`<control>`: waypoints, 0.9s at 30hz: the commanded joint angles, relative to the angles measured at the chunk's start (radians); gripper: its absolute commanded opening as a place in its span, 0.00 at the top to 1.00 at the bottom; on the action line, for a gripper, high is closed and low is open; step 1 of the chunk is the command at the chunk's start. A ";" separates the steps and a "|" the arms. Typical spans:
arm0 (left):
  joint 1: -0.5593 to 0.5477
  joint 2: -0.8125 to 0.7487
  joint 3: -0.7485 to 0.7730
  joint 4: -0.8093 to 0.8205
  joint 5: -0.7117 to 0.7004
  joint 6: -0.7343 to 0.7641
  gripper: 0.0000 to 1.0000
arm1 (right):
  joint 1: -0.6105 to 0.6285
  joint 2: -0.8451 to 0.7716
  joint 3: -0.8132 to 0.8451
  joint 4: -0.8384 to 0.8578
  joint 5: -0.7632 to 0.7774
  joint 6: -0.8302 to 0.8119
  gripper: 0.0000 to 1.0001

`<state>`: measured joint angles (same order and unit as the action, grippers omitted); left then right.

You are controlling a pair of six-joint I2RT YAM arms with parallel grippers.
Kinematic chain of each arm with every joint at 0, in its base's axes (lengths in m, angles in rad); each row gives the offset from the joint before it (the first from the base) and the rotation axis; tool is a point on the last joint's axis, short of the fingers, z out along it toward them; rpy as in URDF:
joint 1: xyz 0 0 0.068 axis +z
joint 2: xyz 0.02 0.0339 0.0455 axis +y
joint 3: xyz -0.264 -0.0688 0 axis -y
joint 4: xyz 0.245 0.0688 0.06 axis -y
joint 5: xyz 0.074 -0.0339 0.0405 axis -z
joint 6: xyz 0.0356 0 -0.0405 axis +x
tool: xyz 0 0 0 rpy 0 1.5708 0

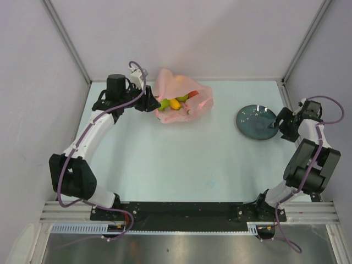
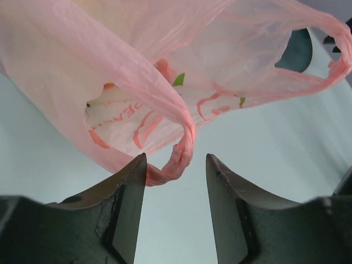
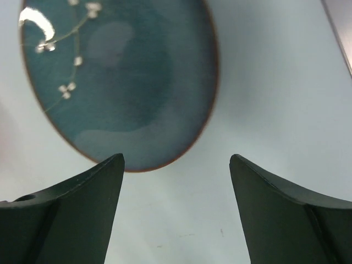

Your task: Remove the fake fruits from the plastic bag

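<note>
The plastic bag (image 1: 184, 99) is laid on the table (image 1: 181, 159) directly ahead of the left gripper (image 1: 153, 104), one loop handle (image 2: 180, 158) being set between its parted fingertips. The fake fruits (image 1: 176, 103) are contained within the bag. The plate (image 1: 254, 122) is placed just ahead of the right gripper (image 1: 274, 126), well apart from the bag.

Quick count, top cam: 1 plastic bag (image 1: 177, 88), pink, the only one. Fake fruits (image 1: 176, 102) showing at its mouth: 2 green pcs (image 1: 164, 103), 1 yellow-orange pc (image 1: 175, 105), 1 red pc (image 1: 193, 94). That's 4 visible; can't tell if more sit under the folds. 1 dark round plate (image 1: 256, 122). 2 grippers: left gripper (image 1: 152, 102), right gripper (image 1: 274, 126).
</note>
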<state>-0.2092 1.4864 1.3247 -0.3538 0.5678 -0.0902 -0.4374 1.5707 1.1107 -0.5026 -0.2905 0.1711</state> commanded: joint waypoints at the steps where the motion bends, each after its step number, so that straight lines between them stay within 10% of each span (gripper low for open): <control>1: 0.001 -0.023 0.027 -0.079 0.064 0.056 0.48 | -0.067 0.064 0.009 0.044 -0.077 0.084 0.19; 13: 0.021 -0.035 0.025 -0.232 0.070 0.174 0.50 | -0.130 0.325 0.018 0.228 -0.216 0.159 0.31; 27: 0.037 -0.078 -0.001 -0.211 0.030 0.176 0.53 | 0.005 0.368 0.029 0.153 -0.292 0.009 1.00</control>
<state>-0.1806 1.4498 1.3220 -0.5949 0.6010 0.0799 -0.5098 1.9423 1.1503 -0.2287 -0.6506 0.3275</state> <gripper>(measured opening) 0.473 0.060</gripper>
